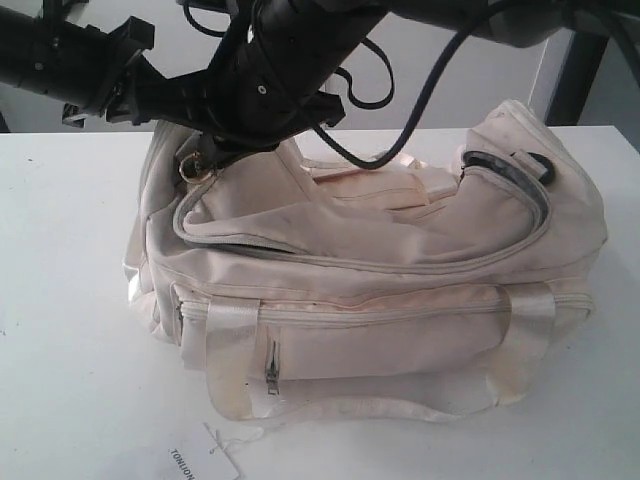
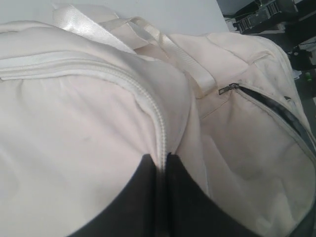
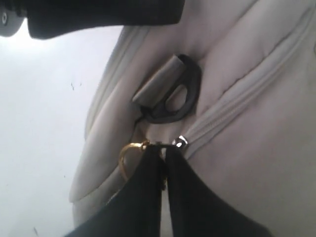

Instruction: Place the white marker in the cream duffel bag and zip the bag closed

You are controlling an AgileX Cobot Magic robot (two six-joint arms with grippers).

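Note:
The cream duffel bag (image 1: 380,290) lies on the white table (image 1: 70,300). Its top zip gapes at the right end, where dark lining (image 1: 500,165) shows. My right gripper (image 3: 163,154) reaches across to the bag's left end and is shut on the zip pull, with the gold keyring (image 3: 127,154) beside its fingers and the slider (image 3: 180,142) just past them. That keyring (image 1: 186,166) also shows under the arm in the exterior view. My left gripper (image 2: 162,159) is shut on the zip seam (image 2: 148,98) of the bag. The white marker is out of view.
A black strap ring (image 3: 174,101) sits on the bag next to the zip pull. A second slider (image 2: 228,89) sits where the dark opening begins. A flat white paper tag (image 1: 205,460) with black letters lies at the table's front edge. Black cables (image 1: 400,130) hang over the bag.

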